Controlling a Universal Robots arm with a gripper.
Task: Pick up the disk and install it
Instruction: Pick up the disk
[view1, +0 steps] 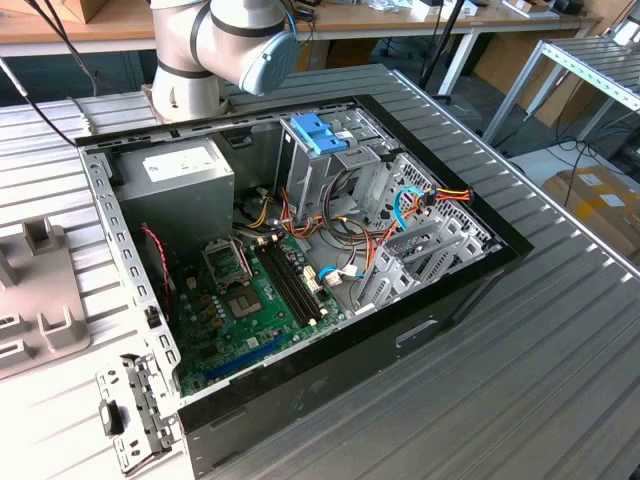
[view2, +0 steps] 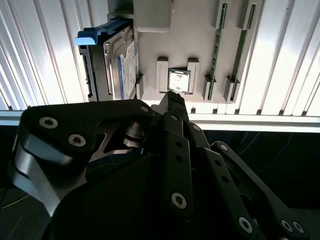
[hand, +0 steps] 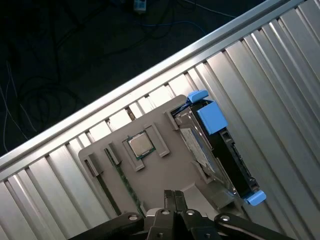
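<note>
**A:** What does the exterior view show, from its left to its right?

**B:** At the left edge, one grey holder (view1: 40, 300) sits on a ribbed metal table (view1: 560, 400). At the lower left lies one loose metal bracket (view1: 135, 415). In the centre of the frame, one computer case (view1: 330, 400) lies with its side off. Inside it are one power supply (view1: 180, 180), one motherboard (view1: 240, 300) and one blue latch (view1: 318, 133) atop a drive cage. One robot arm (view1: 220, 45) rises at the upper centre.

**A:** Where is the disk?

**B:** In both wrist views, one disk (view2: 112, 60) (hand: 220, 150) stands on edge in a slot of the grey holder, with a bright blue tab at its end. The same holder carries one processor chip (view2: 179, 81) in a square pocket and two memory sticks (view2: 218, 40) in narrow slots.

**A:** And the gripper?

**B:** One gripper (view2: 173, 97) has its fingertips pressed together with nothing between them. It hangs over the holder, apart from the disk and nearer the chip.
</note>
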